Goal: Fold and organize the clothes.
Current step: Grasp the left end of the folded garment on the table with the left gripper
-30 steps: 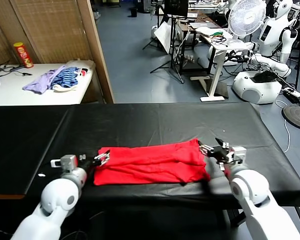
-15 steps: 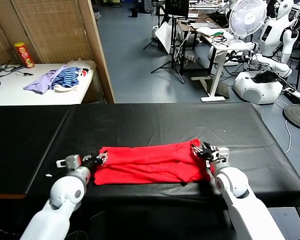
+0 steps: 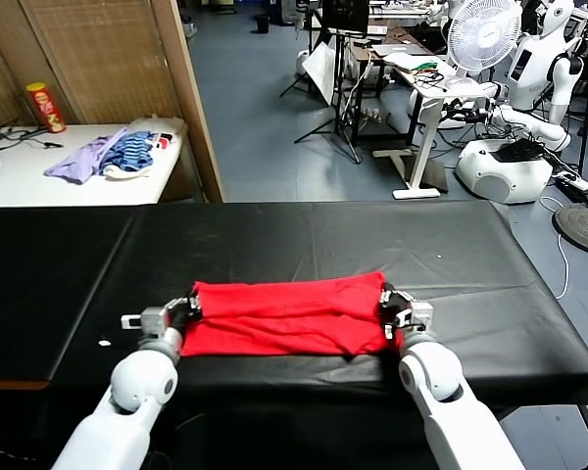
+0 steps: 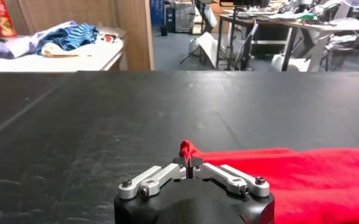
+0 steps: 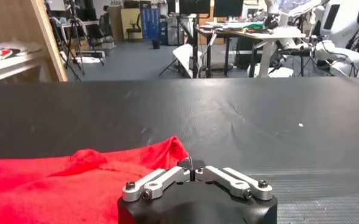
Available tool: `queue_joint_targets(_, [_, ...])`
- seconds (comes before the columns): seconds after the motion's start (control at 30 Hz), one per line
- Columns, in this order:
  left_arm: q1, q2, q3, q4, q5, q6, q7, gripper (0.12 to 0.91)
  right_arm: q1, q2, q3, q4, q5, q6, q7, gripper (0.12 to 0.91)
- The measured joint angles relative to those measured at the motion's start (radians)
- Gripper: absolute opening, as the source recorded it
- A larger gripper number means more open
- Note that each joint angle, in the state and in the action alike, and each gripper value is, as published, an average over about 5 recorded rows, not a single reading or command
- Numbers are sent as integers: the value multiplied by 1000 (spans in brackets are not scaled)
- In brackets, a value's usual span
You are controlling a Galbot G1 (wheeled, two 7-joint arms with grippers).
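The left gripper is pinched shut on a little tuft of the red T-shirt at its left end. The right gripper is closed too, right at the shirt's right end, and it seems to hold the edge there, though the cloth between its tips is hard to see. Both sit low on the black table, one at each end of the shirt.

The shirt lies flat near the front edge of the table, already folded into a long strip. This looks like a brief grab, not the start of another fold. Next, both arms would need to let go of the ends together and back off evenly, so the thin cloth does not slip or bunch.

Far off on the left, a white table holds a red can. Its writing is too small to read.
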Motion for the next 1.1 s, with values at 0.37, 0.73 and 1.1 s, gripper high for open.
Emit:
queue_joint_targets(0.37, [27, 43, -27, -53, -52, 9, 25, 733, -86, -59, 61, 173, 48, -83, -44, 686])
queue_joint_targets(0.73, [123, 60, -114, -161, -240, 58, 5, 798, -175, -69, 108, 318, 50, -89, -58, 798])
queue_joint_targets(1.1, [213, 19, -144, -159, -196, 31, 35, 728, -207, -67, 125, 392, 27, -83, -61, 798])
